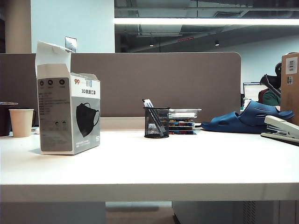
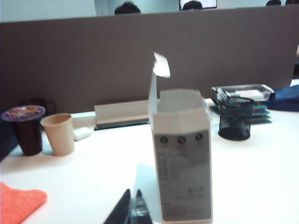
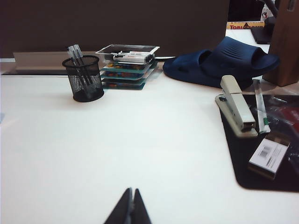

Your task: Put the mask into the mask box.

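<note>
The mask box (image 1: 67, 114) stands upright on the left of the white table, its white top flap raised and its top open; it also fills the middle of the left wrist view (image 2: 182, 158). The mask is not visible in any view. My left gripper (image 2: 133, 190) is shut, its dark fingertips together just in front of the box's lower corner and apart from it. My right gripper (image 3: 132, 189) is shut over bare tabletop, far from the box. Neither gripper shows anything between its fingers. Neither arm appears in the exterior view.
A black mesh pen cup (image 1: 156, 122) and stacked trays (image 1: 183, 120) sit at the back middle. A paper cup (image 2: 58, 134), a dark cup (image 2: 27, 128) and an orange cloth (image 2: 18, 200) lie left. A blue slipper (image 3: 219, 60), a stapler (image 3: 237, 105) and a black mat (image 3: 261, 149) lie right.
</note>
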`<state>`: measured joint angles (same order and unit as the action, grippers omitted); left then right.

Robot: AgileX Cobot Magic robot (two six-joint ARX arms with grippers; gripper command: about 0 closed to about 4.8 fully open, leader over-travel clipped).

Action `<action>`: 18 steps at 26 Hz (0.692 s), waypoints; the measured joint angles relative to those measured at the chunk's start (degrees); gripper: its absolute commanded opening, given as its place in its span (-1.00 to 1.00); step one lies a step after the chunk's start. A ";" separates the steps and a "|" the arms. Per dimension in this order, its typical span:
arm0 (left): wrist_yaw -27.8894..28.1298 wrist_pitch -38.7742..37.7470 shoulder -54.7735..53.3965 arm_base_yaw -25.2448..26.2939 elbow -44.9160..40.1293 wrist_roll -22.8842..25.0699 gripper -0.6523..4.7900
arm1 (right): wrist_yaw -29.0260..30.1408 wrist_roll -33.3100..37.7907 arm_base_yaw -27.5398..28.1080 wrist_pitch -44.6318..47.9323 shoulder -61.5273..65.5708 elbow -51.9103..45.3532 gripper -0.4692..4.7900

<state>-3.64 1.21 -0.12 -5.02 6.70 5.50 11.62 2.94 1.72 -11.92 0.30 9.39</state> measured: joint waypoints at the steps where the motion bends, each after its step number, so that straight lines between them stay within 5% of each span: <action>1: -0.04 1.60 0.00 0.00 -1.60 0.02 -0.78 | -0.02 0.00 0.00 3.08 -0.02 -1.66 -0.85; 18: -0.07 5.46 0.00 -0.02 -6.38 0.00 -0.78 | -2.95 0.00 0.04 10.32 -0.02 -9.05 -0.85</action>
<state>-3.70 6.68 -0.12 -5.04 0.32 5.50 8.67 2.94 1.76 -1.61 0.27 0.34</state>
